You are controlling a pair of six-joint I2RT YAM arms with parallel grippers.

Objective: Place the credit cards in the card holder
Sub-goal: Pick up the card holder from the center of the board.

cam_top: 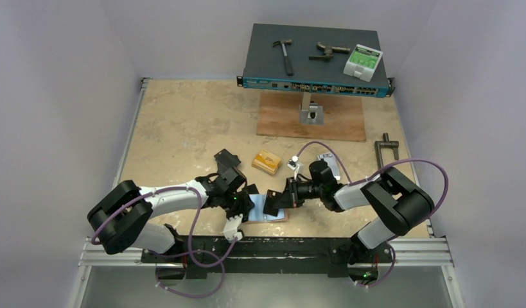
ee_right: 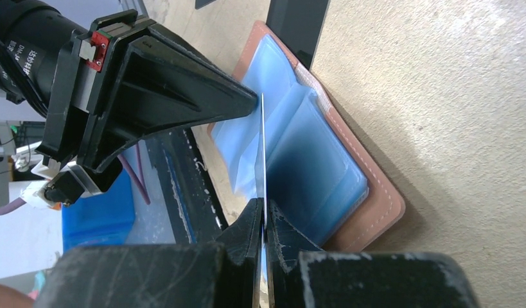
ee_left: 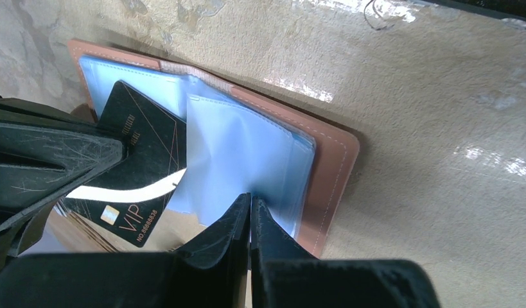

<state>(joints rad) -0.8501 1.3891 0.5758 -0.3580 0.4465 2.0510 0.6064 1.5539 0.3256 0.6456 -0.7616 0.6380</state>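
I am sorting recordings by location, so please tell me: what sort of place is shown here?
Most likely a robotics lab test cell. Plain white walls box in the table, an aluminium rail runs along its near edge, and a network switch with a hammer on it looks like a prop.

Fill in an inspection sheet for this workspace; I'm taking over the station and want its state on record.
Surface: glossy beige stone-look table.
Job's things: card holder open flat; black card at its sleeves; orange-gold cards, black stack and silver-grey cards lie apart behind.
Clutter: network switch carrying a hammer; wooden board.
Grippers: left gripper shut on a card holder sleeve; right gripper shut on the black card.
Cables: purple cables loop off both arms.
Surroundings: white walls.
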